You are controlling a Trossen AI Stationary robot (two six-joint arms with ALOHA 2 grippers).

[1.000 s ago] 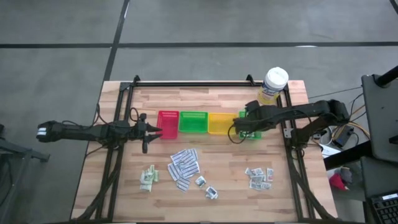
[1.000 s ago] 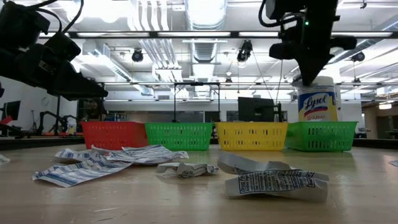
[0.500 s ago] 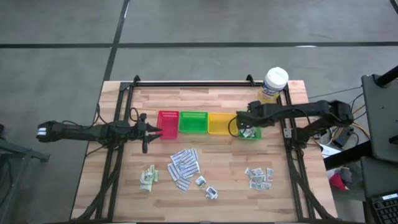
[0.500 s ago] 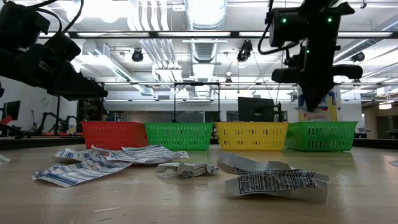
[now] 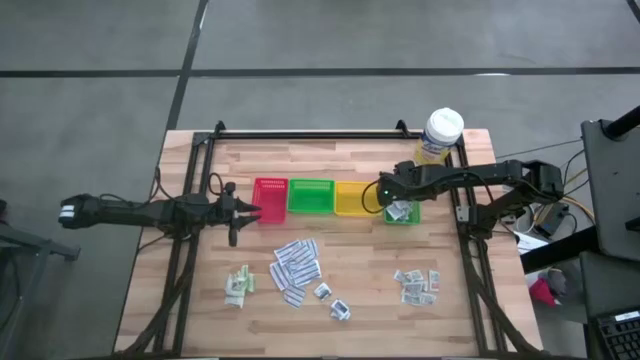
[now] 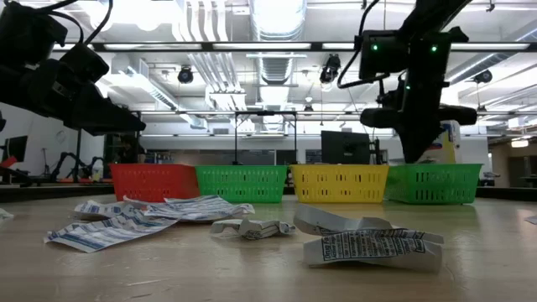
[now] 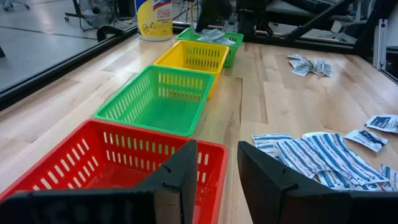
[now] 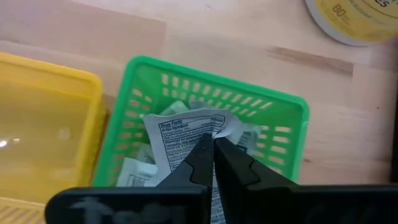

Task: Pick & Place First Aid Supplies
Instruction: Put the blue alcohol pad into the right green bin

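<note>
My right gripper (image 8: pixel 212 146) is shut over the right-hand green tray (image 5: pixel 408 216) with a white printed packet (image 8: pixel 186 134) at its fingertips; other packets lie in that tray (image 8: pixel 134 171). More first aid supplies lie on the near half of the table: striped strips (image 5: pixel 295 265), pale green sachets (image 5: pixel 238 285), small squares (image 5: pixel 332 300) and white packets (image 5: pixel 417 285). My left gripper (image 7: pixel 217 162) waits open at the red tray's (image 5: pixel 270 197) left end, touching nothing. My right gripper pinches the white printed packet by its edge (image 8: pixel 214 127) between its two fingertips. The fingers come steeply from above. The packet hangs below them inside the green tray, over the packets that lie there; I cannot tell whether it touches them.
Red, green (image 5: pixel 310 196), yellow (image 5: pixel 351 197) and green trays stand in a row across the table's middle. A white-lidded, yellow-labelled tub (image 5: pixel 441 135) stands at the far right corner. Black frame rails run along the left, right and far edges.
My right gripper has sunk toward the right-hand green tray and shifted a little toward the table's left, staying shut; its tips now hang just above the tray's rim. The wrist has rolled slightly.
</note>
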